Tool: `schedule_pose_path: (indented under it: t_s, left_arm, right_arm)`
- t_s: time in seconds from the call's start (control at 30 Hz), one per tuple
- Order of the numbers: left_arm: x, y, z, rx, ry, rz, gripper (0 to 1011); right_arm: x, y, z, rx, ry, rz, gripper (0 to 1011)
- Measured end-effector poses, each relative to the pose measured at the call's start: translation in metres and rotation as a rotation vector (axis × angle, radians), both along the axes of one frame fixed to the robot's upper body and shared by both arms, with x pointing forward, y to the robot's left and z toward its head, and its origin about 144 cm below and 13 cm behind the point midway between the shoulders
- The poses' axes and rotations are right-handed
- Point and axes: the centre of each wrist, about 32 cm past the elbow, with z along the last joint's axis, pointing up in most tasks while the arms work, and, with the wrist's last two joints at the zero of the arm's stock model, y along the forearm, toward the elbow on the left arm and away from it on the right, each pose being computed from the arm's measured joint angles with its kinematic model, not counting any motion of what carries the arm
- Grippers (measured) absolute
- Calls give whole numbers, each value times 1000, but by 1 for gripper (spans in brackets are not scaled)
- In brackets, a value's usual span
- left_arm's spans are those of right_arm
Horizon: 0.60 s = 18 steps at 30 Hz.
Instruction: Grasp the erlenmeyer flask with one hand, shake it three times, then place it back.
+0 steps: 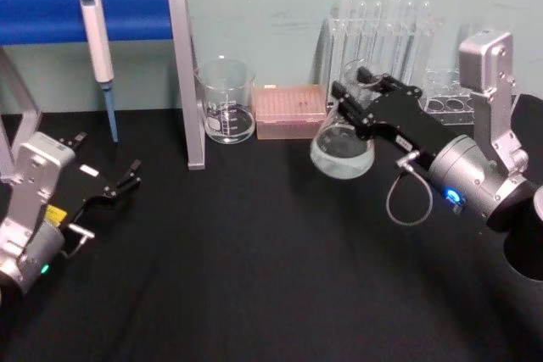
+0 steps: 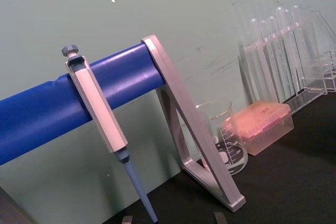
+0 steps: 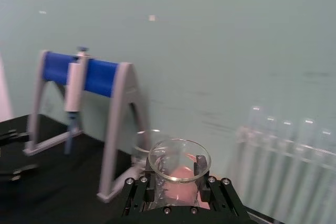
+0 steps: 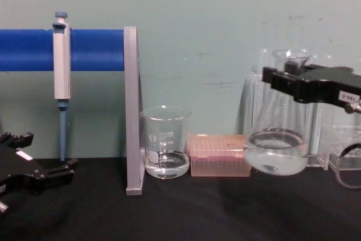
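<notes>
The erlenmeyer flask (image 1: 342, 146) (image 4: 276, 145) is clear glass with a little clear liquid in its wide base. It hangs slightly tilted, just above the black table at the right. My right gripper (image 1: 361, 91) (image 4: 287, 80), the hand on the silver-grey arm, is shut on the flask's neck (image 3: 178, 174). My left gripper (image 1: 127, 177) (image 4: 62, 170) rests open low at the far left of the table, holding nothing.
At the back stand a glass beaker (image 1: 227, 101), a pink tip box (image 1: 290, 112) and a rack of test tubes (image 1: 386, 31). A pipette (image 1: 97, 36) hangs on a blue-barred stand (image 1: 188, 82) at the back left. Bare black tabletop (image 1: 254, 260) lies in front.
</notes>
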Motion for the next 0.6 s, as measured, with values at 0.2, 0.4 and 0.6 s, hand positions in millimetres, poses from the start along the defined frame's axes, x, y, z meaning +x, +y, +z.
schedule_pose_path:
  t_s: [0.2,0.4,0.6]
  left_arm:
    - [0,0,0,0,0,0,1001]
    - [0,0,0,0,0,0,1001]
    - [0,0,0,0,0,0,1001]
  right_arm:
    - [1,-2,0,13,-2,-106,456]
    - [1,-3,-1,19,1,-213,456]
    - [2,-4,-2,28,9,-290,456]
